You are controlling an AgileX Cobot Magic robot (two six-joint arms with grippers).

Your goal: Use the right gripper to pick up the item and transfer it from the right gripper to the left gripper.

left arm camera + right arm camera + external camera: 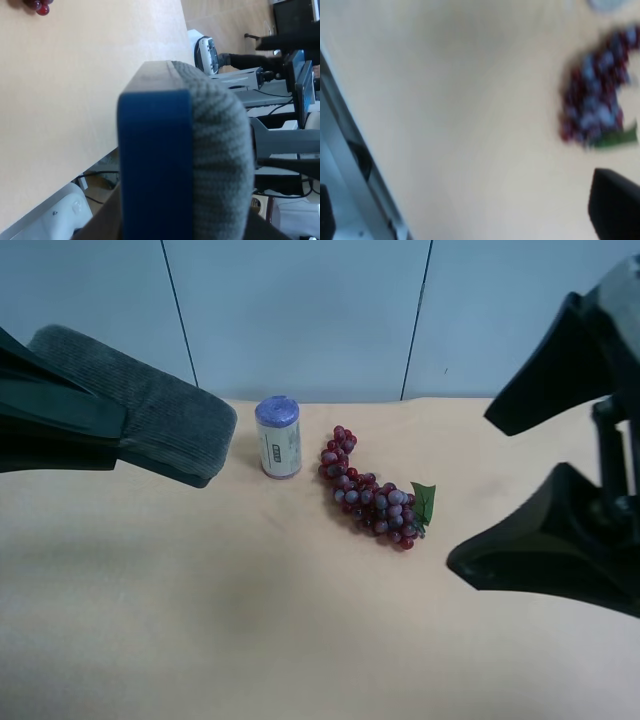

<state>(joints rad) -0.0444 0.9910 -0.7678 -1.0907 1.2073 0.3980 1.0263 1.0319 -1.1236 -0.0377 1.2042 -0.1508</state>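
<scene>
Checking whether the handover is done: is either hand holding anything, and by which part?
The left hand holds the grey pad by one end, the rest sticking out. The right hand is open and empty.

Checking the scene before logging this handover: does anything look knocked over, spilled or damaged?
Nothing stands out. The purple-lidded can stands upright, the grape bunch lies whole beside it without touching, and the grey pad is clamped in the left tool. The right tool is open and empty.
</scene>
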